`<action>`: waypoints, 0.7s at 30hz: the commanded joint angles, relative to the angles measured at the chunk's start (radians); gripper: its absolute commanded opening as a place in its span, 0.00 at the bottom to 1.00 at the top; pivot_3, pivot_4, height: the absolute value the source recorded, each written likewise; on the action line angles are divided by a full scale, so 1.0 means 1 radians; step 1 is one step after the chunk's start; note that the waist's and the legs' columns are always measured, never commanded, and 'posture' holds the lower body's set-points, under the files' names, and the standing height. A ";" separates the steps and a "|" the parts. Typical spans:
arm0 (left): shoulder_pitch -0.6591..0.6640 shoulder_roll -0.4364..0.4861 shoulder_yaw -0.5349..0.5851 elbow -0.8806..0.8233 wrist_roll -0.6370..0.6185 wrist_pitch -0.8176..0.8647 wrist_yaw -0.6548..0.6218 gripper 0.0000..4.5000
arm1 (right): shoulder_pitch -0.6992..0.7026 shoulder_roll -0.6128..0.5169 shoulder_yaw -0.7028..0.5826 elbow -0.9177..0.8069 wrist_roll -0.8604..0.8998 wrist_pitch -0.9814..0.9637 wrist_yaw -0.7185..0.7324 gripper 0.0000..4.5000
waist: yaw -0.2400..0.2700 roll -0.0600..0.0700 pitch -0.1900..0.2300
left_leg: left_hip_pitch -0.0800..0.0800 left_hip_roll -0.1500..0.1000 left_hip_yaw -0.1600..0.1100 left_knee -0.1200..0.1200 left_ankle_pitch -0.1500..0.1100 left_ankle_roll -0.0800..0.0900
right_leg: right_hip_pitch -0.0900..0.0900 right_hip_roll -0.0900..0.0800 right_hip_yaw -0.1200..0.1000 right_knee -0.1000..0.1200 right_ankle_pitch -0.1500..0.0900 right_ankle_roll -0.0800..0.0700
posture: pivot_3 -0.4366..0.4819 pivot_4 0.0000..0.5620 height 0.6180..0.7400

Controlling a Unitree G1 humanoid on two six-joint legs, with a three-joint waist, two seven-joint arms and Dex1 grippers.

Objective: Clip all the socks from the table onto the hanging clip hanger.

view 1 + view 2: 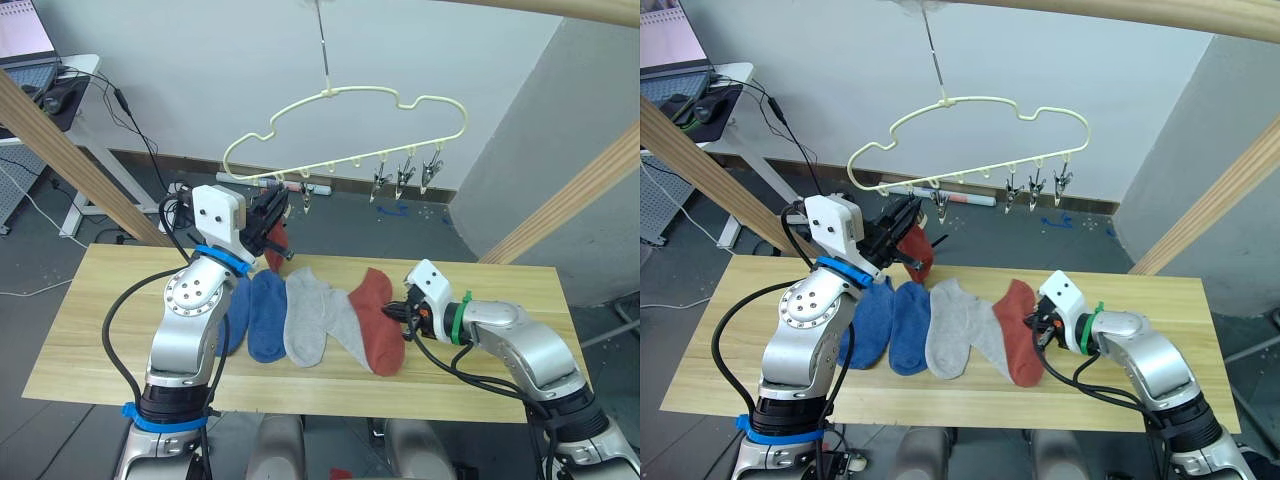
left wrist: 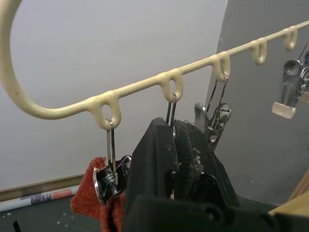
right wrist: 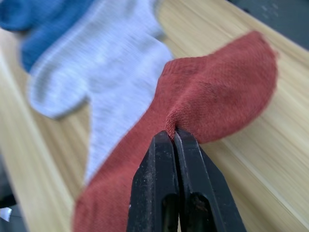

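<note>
From the head camera, the clip hanger (image 1: pixel 345 125) hangs at upper centre of the frame, three metal clips (image 1: pixel 405 178) dangling under its right end; the left gripper (image 1: pixel 270 222) is raised to the hanger's lower left bar, a rust red sock (image 1: pixel 276 252) drooping just beneath its fingers; below, on the table (image 1: pixel 500 300), two blue socks (image 1: pixel 256 315), two grey socks (image 1: pixel 318 322) and a second red sock (image 1: pixel 378 322) lie in a row across mid-frame; the right gripper (image 1: pixel 400 313) meets that red sock's right edge.

In the left wrist view, the black fingers (image 2: pixel 159 169) are pressed together around a clip (image 2: pixel 172 108) at centre; the red knit shows at lower left, behind another clip (image 2: pixel 110 174).

In the right wrist view, the fingers (image 3: pixel 161 179) at bottom centre are closed, pinching a fold of the red sock's edge against the planks.
</note>
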 commanded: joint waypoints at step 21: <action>0.010 0.003 -0.012 -0.003 0.012 -0.012 -0.001 0.00 | 0.029 0.164 -0.066 0.070 -0.117 -0.078 -0.285 0.87 | -0.001 0.000 0.000 | 0.000 0.000 0.000 0.000 0.000 0.000 | 0.000 0.000 0.001 0.000 0.000 0.000 | 0.58 0.57 1.00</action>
